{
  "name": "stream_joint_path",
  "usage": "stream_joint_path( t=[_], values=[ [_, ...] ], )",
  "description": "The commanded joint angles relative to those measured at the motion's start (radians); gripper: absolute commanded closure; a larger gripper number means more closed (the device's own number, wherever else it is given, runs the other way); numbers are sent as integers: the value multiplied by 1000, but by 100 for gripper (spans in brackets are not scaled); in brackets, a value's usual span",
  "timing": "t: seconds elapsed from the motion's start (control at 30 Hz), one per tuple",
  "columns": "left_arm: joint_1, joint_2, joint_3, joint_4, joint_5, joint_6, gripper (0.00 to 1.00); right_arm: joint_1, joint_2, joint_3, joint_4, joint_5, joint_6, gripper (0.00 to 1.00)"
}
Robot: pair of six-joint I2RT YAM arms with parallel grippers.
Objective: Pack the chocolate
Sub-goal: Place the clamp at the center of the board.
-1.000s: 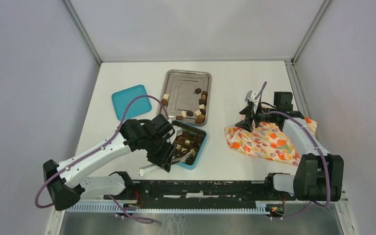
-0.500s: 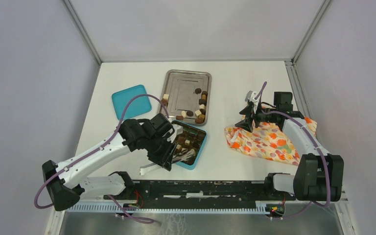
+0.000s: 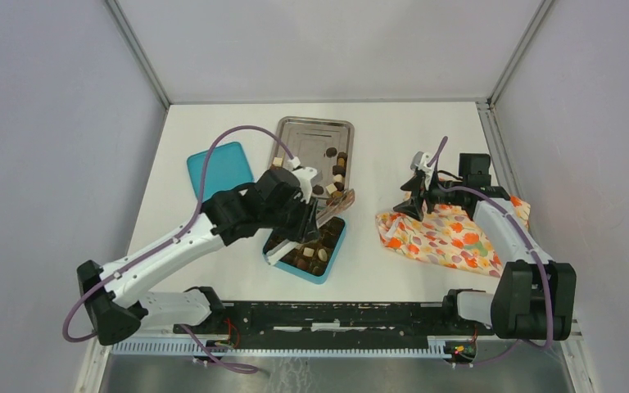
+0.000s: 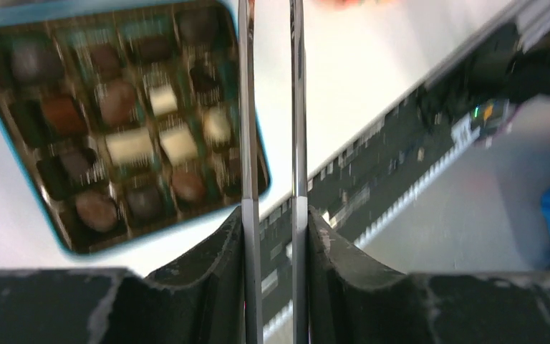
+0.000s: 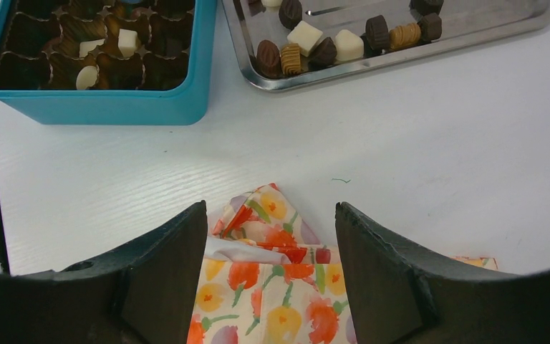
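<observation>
Chocolate pieces [image 3: 337, 176], dark, mid-brown and cream, lie along the right side of the steel tray [image 3: 307, 151]; they also show in the right wrist view [image 5: 306, 36]. More pieces [image 4: 130, 145] fill compartments of the teal box [image 3: 337, 246]. My left gripper [image 3: 315, 214] is shut on steel tongs [image 4: 297, 107], held above the box's far edge with the tips toward the tray; I cannot tell whether the tips hold a piece. My right gripper [image 5: 271, 215] is open and empty, just above a corner of the floral cloth [image 5: 279, 287].
A teal lid [image 3: 217, 168] lies flat left of the tray. The orange floral cloth [image 3: 442, 237] is bunched at the right. The black rail runs along the table's near edge [image 3: 360, 315]. Grey walls enclose the sides and back.
My left arm has lifted from the box's near edge and swung back toward the tray with the tongs. The right arm has not moved.
</observation>
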Motion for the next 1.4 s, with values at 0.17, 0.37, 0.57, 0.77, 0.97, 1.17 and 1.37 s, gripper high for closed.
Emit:
stream_joint_path(
  t=[0.17, 0.37, 0.57, 0.77, 0.97, 1.17, 1.37],
  values=[
    [-5, 187, -59, 848, -258, 61, 71, -2, -93, 6, 72, -34, 48, 28],
    [-5, 333, -91, 1159, -405, 69, 73, -44, -182, -87, 406, -94, 432, 27],
    [-38, 434, -113, 1342, -519, 44, 73, -65, -239, -307, 1092, 139, 1360, 22],
    [-106, 522, -92, 1423, -571, 90, 73, -64, -217, -355, 1188, 226, 1694, 2],
    [-157, 582, -75, 1458, -592, 125, 73, -53, -204, -395, 1235, 251, 1748, 2],
    [-202, 621, -45, 1464, -590, 155, 72, -14, -169, -375, 1152, 272, 1685, 2],
    [-230, 644, -24, 1463, -582, 173, 72, 21, -138, -356, 1081, 296, 1620, 2]
  ],
)
